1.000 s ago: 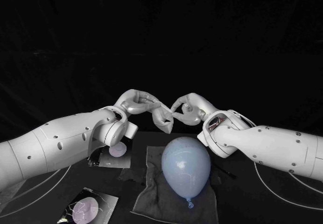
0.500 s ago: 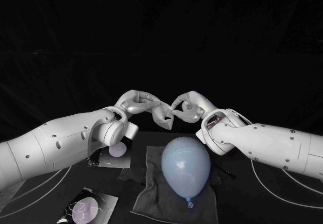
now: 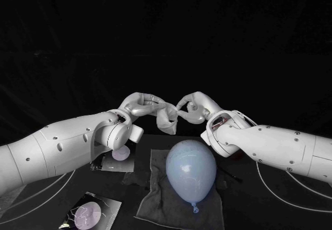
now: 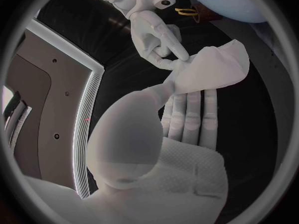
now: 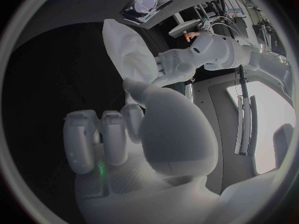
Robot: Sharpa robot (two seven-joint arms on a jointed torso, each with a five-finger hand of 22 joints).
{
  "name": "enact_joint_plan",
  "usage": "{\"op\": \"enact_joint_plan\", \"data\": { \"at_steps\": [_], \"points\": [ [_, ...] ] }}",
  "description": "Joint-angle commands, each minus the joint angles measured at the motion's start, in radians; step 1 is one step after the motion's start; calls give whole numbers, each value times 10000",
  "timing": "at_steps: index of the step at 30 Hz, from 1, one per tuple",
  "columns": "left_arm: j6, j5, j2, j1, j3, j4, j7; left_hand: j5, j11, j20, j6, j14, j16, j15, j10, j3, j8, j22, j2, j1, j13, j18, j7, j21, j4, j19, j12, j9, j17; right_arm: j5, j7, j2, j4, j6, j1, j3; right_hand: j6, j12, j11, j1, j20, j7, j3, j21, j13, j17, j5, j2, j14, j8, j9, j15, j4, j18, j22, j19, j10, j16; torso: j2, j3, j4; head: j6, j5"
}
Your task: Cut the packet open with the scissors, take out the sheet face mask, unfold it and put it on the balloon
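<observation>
Both my left hand (image 3: 142,106) and right hand (image 3: 198,107) pinch the mask (image 3: 168,123), seemingly half-folded; balloon (image 3: 191,172) at six o'clock, not yet covered.

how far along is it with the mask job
Done: the sheet mask is out, and a packet lies near the balloon. In hand: left hand and right hand hold the mask between them, bunched. Left: unfolding it and laying it on the bare balloon.

A grey cloth (image 3: 156,203) is laid flat on the black desk (image 3: 243,207), near the middle, its edges slightly rumpled; thin pale cables (image 3: 41,192) are seen curving at near left and near right
</observation>
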Motion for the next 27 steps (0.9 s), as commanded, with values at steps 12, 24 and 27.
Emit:
{"op": "enact_joint_plan", "data": {
  "at_steps": [12,24,27],
  "points": [
    [-206,298,14,21,14,57,81,23,-34,-93,156,176,-93,-30,176,-62,7,41,-86,14,-37,153,-9,127,-88,195,-98,337,47,-49,171,26,-49,-15,3,5,44,-11,-6,-65,-29,10,-19,52,1245,2633,29,32,1064,56,15,-67,-55,-63,2627,1108,60,53,1,-1,7,33,-18],
    [-227,360,9,21,14,52,78,23,-46,-162,179,256,-150,-44,236,-95,-25,65,-72,2,-60,161,-23,210,-80,330,-154,332,71,-46,163,16,-42,-30,3,5,44,-11,-6,-65,-29,10,-19,52,1245,2633,29,32,1064,56,15,-67,-55,-63,2627,1108,60,53,-2,-2,11,7,-14],
    [-203,368,12,21,14,53,70,24,-50,-195,184,304,-171,-53,254,-104,-39,72,-65,1,-71,163,-27,243,-78,393,-181,331,81,-46,164,18,-41,-33,3,5,44,-11,-6,-65,-29,10,-19,52,1245,2633,29,32,1064,56,15,-67,-55,-63,2627,1108,60,53,0,-2,9,-7,-4]
  ]
}}
